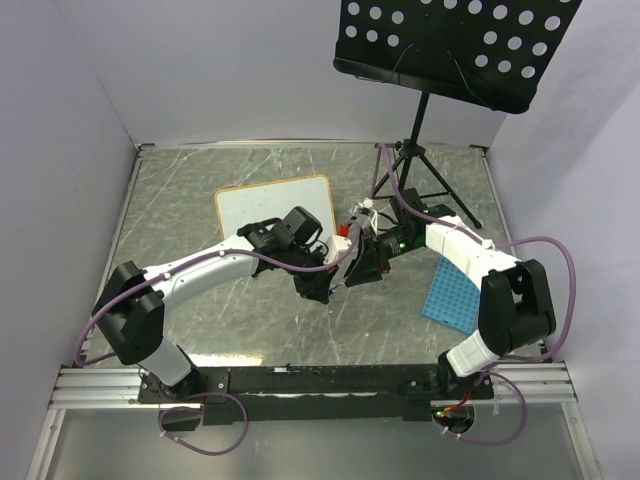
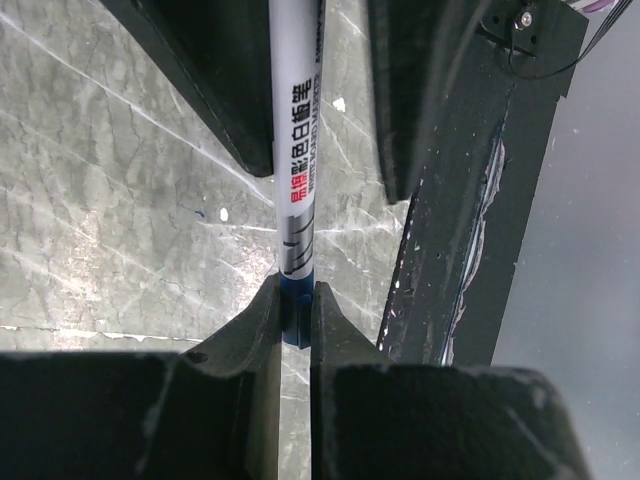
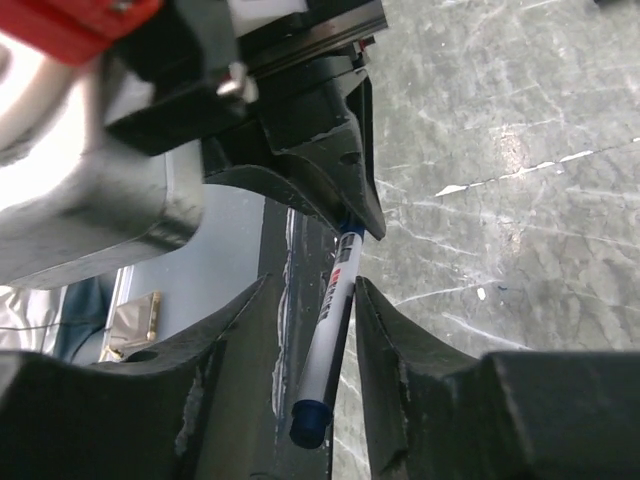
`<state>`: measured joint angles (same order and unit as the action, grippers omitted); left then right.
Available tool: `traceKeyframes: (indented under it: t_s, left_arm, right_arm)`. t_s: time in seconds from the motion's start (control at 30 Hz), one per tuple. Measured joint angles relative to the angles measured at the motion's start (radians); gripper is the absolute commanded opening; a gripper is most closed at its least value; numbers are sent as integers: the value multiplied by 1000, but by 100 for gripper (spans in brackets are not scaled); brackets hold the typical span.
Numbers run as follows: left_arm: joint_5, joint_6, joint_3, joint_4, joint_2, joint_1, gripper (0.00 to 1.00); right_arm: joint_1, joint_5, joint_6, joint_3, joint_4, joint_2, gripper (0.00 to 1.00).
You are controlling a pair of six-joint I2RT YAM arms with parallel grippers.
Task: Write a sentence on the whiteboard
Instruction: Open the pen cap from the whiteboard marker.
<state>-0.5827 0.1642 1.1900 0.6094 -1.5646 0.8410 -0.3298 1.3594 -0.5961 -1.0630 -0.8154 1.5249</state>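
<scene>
Left claw (image 2: 297,310) clamped on pen (image 2: 297,150) end; right claw (image 3: 312,288) straddling its barrel, jaws apart. Whiteboard (image 1: 265,205) on table (image 1: 170,220) behind, seemingly blank. Off-centre closing likely to twist pen, loosening grip.

blue grid tray (image 1: 450,300): on table (image 1: 180,210) (right side) | music stand (image 1: 440,40): perforated black panel, tripod (image 1: 415,170) at far edge

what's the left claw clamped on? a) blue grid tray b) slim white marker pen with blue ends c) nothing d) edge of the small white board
b: the left claw pinches the slim white marker pen at one blue end.
</scene>
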Motion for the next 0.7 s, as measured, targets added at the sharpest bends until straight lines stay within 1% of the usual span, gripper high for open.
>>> traceKeyframes:
  t_s: [0.1,0.2,0.23,0.33,0.6,0.7]
  left_arm:
    - [-1,0,2,2,-2,0,1]
    - [-7,0,6,5,-4,1,1]
    - [-8,0,6,6,-4,1,1]
    - [-19,-6,6,10,-4,1,1]
    - [-22,-23,4,8,-1,-2,1]
    - [-22,-21,-29,-30,26,-7,1]
  right_arm:
    - [-3,-1,-2,-4,0,9,37]
    - [-7,-5,-8,-8,-2,13,29]
    - [-9,-8,-13,-12,-5,16,21]
    - [-10,-29,-39,-19,-8,19,0]
    - [-11,-38,-85,-40,-42,30,0]
    - [1,-34,-78,-41,-39,26,0]
